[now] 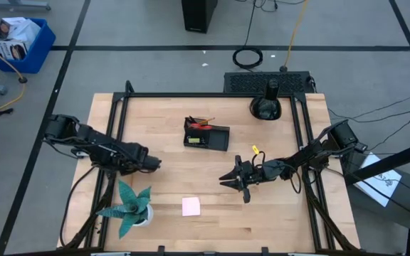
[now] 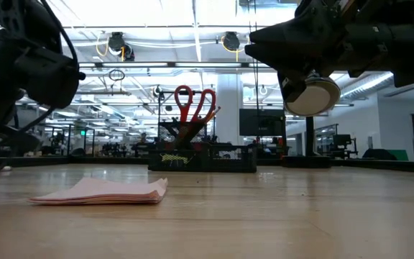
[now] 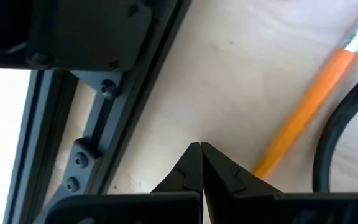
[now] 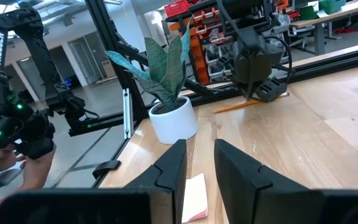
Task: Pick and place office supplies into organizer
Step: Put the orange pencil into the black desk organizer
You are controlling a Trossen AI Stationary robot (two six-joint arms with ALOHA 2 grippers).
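On the left side of the wooden table (image 1: 212,185), the left gripper (image 1: 154,163) hangs low over the wood, and its two dark fingers (image 3: 188,167) are pressed tight together with nothing between them. An orange pencil (image 3: 309,109) lies flat on the table just beside those closed tips, and a black cable (image 3: 337,134) curves past the pencil. Near the front left corner stands a teal spiky plant (image 1: 130,206) in a small white pot (image 4: 173,121). A little to the right of the plant, a pink sticky-note pad (image 1: 191,206) lies flat near the front edge, all by itself, and its top sheets curl up a bit at one end in the low view (image 2: 103,191). Farther back, near the middle of the table, sits the black organizer (image 1: 206,135). Red-handled scissors (image 2: 195,102) stand up in its taller part, handles on top, with some orange pencils (image 1: 203,121) next to them. To the right of the middle, the right gripper (image 1: 224,179) floats above the table, and nothing is in its grasp. Its fingers (image 4: 238,171) are spread apart with a gap between them, and they point toward the pink pad and the plant. A small yellow piece (image 1: 255,150) is attached to the black cable at the right arm's wrist. At the back right sits a round black domed object (image 1: 265,105). In the right wrist view, a person's hand (image 4: 33,167) shows off to the side, beyond the table.
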